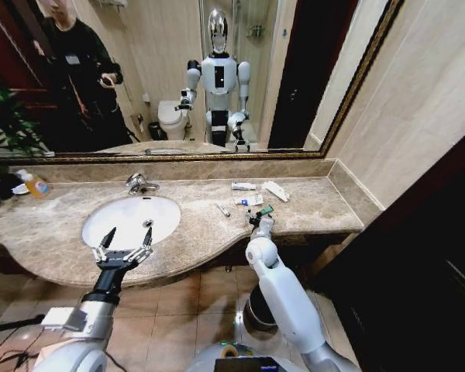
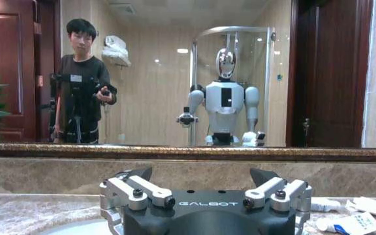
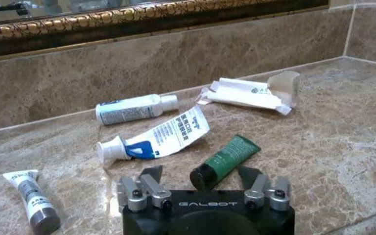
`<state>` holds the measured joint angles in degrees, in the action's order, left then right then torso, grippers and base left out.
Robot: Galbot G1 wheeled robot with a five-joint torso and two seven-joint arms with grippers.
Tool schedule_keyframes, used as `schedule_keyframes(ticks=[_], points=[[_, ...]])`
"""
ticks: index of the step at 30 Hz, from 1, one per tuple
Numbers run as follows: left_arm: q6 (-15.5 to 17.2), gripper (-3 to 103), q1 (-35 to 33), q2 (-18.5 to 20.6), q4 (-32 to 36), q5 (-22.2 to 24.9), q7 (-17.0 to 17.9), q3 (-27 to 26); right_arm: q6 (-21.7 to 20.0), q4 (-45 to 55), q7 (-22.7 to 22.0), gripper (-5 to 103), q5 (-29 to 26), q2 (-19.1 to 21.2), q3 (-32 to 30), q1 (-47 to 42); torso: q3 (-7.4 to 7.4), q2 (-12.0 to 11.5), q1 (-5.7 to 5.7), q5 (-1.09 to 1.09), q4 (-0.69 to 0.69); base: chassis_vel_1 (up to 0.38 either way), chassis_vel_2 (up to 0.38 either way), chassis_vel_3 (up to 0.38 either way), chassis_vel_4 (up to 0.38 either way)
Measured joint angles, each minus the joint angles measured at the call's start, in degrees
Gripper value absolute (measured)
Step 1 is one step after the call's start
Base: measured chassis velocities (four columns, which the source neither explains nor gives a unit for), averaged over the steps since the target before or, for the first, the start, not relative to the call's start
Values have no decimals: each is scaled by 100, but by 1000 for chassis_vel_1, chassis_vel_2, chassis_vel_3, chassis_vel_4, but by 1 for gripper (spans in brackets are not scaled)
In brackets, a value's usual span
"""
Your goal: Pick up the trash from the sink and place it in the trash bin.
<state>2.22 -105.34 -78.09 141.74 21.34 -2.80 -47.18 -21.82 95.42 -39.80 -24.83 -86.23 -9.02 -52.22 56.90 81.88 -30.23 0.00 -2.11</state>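
Counter (image 1: 310,209): veined beige marble, glossy.
Sink (image 1: 132,218): white oval, centre-left of head view.
Trash: green tube (image 3: 226,161), black cap; flattened white tube (image 3: 155,139); all on counter.
My right gripper (image 3: 202,180): fingers spread around green tube's cap.
My left gripper (image 1: 124,246): spread wide, level, at sink's front rim.
Bin (image 1: 257,310): dark, round, on the floor, lower centre.

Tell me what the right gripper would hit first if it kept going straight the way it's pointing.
Most likely the green tube: its black-capped end lies right between the open fingers of the right gripper. Beyond it lie a white and blue tube and the backsplash wall, though depth is hard to judge.
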Motion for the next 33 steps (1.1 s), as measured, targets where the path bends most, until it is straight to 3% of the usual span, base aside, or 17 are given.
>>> schedule_keyframes(ticks=[12,24,28,31,33], points=[[0,100,0,0,0,0,0,0,15,-30,7,51,53,-23,-7,-30,0,0,0,0,0,0,0,0,0],[0,100,0,0,0,0,0,0,93,192,59,50,389,46,7,-188,0,0,0,0,0,0,0,0,0],[0,100,0,0,0,0,0,0,142,485,504,55,637,334,-37,-379,0,0,0,1,0,0,0,0,0],[0,100,0,0,0,0,0,0,337,529,1327,68,789,761,-249,-494,0,0,0,1,1,0,0,0,0],[0,100,0,0,0,0,0,0,356,518,1475,68,734,877,-307,-498,0,0,0,1,1,0,0,0,0]])
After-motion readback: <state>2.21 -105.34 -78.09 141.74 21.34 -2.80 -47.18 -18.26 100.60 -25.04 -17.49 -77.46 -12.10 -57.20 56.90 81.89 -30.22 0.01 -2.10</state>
